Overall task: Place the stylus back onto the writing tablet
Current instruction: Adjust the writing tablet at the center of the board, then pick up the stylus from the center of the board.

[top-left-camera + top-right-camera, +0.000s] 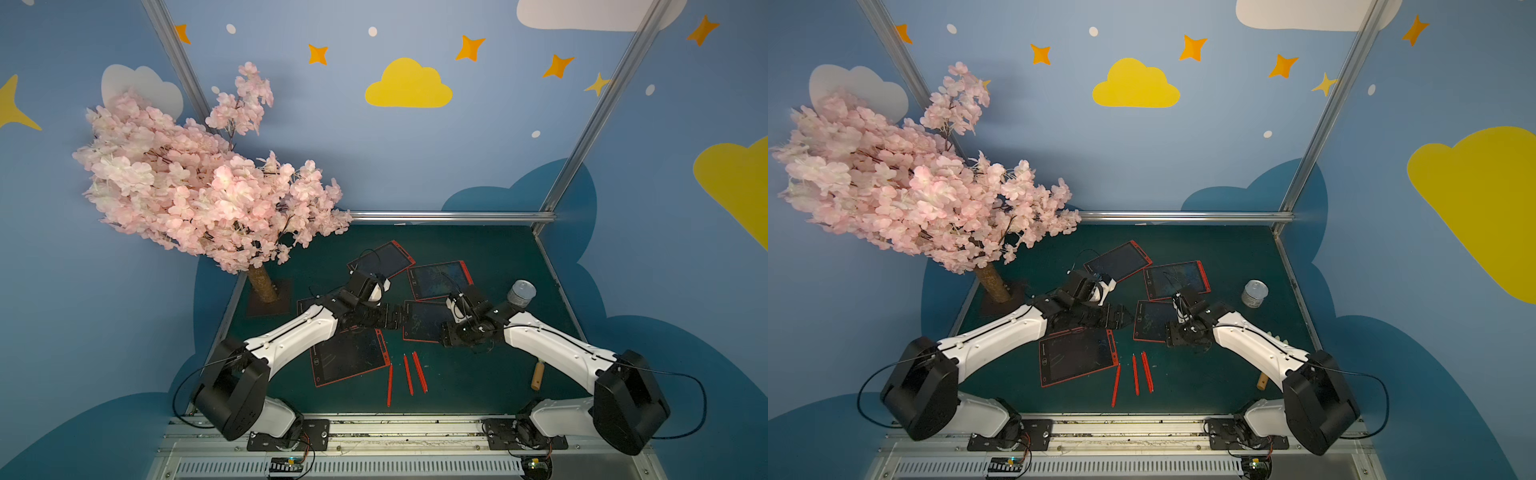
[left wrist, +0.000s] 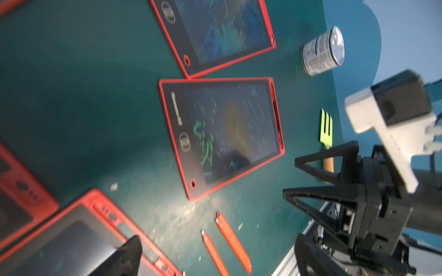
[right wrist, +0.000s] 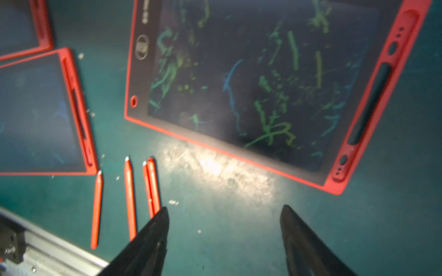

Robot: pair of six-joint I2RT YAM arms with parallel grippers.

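Observation:
Several red styluses (image 1: 408, 374) lie side by side on the green table near its front edge; in the right wrist view two of them (image 3: 150, 186) touch. A red-framed writing tablet (image 1: 424, 322) with green scribbles lies just behind them, its side slot (image 3: 373, 102) empty. My right gripper (image 3: 224, 210) hovers open over bare table in front of this tablet (image 3: 263, 83), nothing between its fingers, its left fingertip (image 3: 162, 215) by the paired styluses. My left gripper (image 1: 401, 318) is open and empty beside the tablet's left edge.
Four more red tablets lie around: far back (image 1: 380, 259), back right (image 1: 438, 279), left under my left arm and front left (image 1: 347, 357). A tin can (image 1: 521, 293) stands at the right, a green fork (image 2: 325, 129) with a wooden handle (image 1: 537, 376) lies beside the right arm, and a pink blossom tree (image 1: 199, 187) fills the left.

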